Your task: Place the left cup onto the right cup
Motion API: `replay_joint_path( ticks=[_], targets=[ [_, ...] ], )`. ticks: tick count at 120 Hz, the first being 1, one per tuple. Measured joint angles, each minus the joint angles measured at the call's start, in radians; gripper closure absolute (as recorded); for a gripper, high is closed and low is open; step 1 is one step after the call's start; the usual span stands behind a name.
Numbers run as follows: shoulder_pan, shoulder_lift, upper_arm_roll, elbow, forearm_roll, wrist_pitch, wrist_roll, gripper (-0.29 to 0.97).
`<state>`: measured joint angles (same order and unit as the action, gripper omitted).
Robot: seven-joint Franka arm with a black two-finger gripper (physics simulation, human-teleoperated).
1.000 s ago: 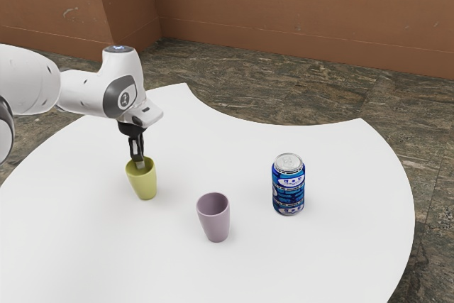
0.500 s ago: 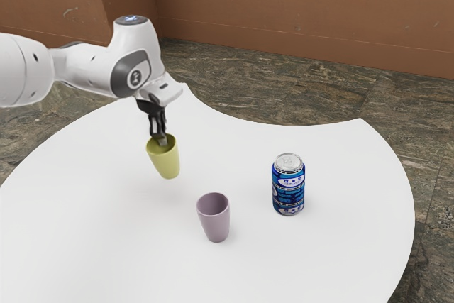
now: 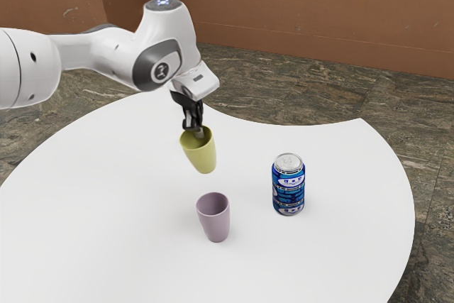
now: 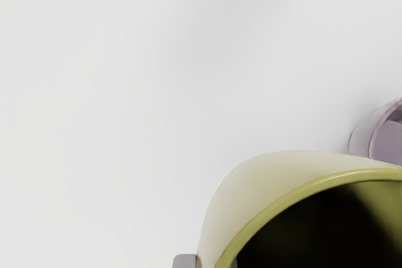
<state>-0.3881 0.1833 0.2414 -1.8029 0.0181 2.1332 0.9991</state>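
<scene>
The olive-yellow plastic cup (image 3: 199, 151) hangs clear of the round white table (image 3: 92, 246), slightly tilted, pinched at its rim by my black two-finger gripper (image 3: 193, 131), one finger inside the wall and one outside. The mauve plastic cup (image 3: 213, 216) that is to receive it stands upright on the table below the gripper and off to one side, not yet beneath the load. A blue-and-white drinks can (image 3: 288, 184) stands farther out, well apart from both cups. As I judge it, the carry is well along, but the lining-up and the lowering are not yet done. To do this well, I would bring the held cup squarely over the mauve rim, level its tilt, then descend slowly and let go only when its base has seated, because a hold on one wall could let it swing. The exterior view gives me the height above the table and the grip at the rim. The wrist view gives me the sideways offset instead, looking past the olive-yellow plastic cup (image 4: 276, 199) to the edge of the mauve plastic cup (image 4: 380, 133) beside it.
</scene>
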Motion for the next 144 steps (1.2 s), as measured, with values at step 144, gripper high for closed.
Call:
replay_joint_path(
  ticks=[144],
  targets=[
    [-0.014, 0.013, -0.087, 0.002, -0.027, -0.191, -0.126, 0.79]
  ],
)
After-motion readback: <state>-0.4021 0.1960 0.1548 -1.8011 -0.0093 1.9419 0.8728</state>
